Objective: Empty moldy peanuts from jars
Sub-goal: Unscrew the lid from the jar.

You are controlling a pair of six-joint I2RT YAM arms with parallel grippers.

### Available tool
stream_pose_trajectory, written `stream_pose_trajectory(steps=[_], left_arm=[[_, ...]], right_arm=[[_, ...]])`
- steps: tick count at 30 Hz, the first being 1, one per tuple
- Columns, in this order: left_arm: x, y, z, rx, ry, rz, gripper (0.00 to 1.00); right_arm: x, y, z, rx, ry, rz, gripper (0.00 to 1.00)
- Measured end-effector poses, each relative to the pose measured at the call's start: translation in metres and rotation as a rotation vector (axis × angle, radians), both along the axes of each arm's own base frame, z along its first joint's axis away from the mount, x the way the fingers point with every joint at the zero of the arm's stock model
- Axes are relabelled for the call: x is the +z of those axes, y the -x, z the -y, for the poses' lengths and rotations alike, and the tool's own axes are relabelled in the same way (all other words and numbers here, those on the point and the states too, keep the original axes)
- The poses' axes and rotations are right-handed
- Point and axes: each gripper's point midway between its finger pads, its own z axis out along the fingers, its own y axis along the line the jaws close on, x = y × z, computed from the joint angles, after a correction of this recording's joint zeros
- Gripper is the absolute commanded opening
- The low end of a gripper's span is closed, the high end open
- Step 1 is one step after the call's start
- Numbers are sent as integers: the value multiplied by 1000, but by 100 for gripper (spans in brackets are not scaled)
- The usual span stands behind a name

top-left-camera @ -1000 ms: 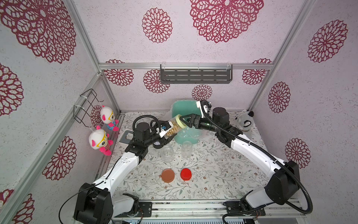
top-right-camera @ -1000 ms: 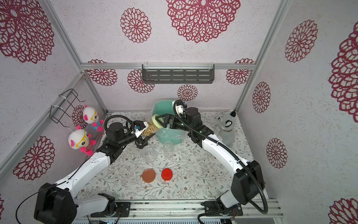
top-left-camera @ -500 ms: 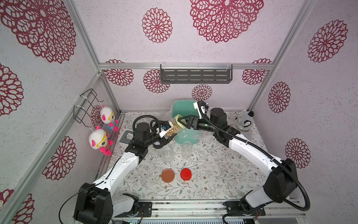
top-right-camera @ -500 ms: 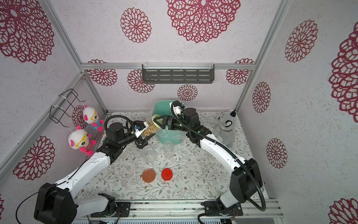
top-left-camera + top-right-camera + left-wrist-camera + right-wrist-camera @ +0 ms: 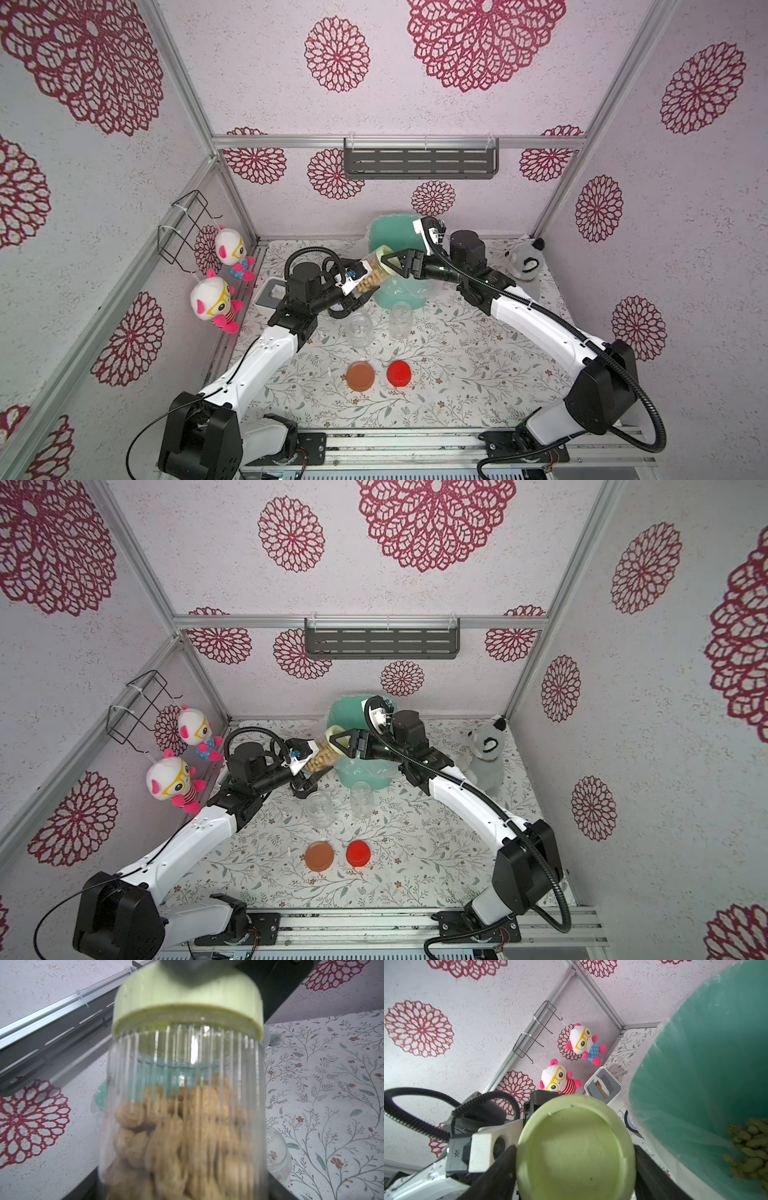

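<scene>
My left gripper (image 5: 352, 287) is shut on a clear ribbed jar (image 5: 371, 275) and holds it tilted in the air beside the teal bin (image 5: 395, 232). Tan peanuts (image 5: 176, 1136) fill the lower part of this jar. A pale yellow-green lid (image 5: 575, 1147) is on its neck. My right gripper (image 5: 392, 264) is shut on this lid, and its black fingers (image 5: 500, 1167) press the rim from both sides. Two empty lidless jars (image 5: 359, 328) (image 5: 400, 319) stand on the table below. More peanuts (image 5: 749, 1151) lie inside the bin.
A brown-orange lid (image 5: 360, 375) and a red lid (image 5: 399, 372) lie near the table's front. A grey plush (image 5: 523, 262) sits at the back right. A white box (image 5: 272, 291) and two hanging plush dolls (image 5: 214, 303) are at the left wall.
My right gripper has slid in over the lid and its jaws have come together on it. The left arm and the jar have stayed in place.
</scene>
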Motion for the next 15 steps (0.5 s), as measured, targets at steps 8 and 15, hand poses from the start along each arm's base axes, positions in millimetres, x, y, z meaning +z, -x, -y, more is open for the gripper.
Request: stream_pose_trajectory(steps=[8, 15], left_arm=[[-3, 3, 1, -15, -4, -13, 0], [-11, 8, 4, -40, -10, -52, 0]], right_arm=[[-3, 2, 3, 21, 43, 28, 36], [-11, 3, 8, 131, 67, 114, 9]])
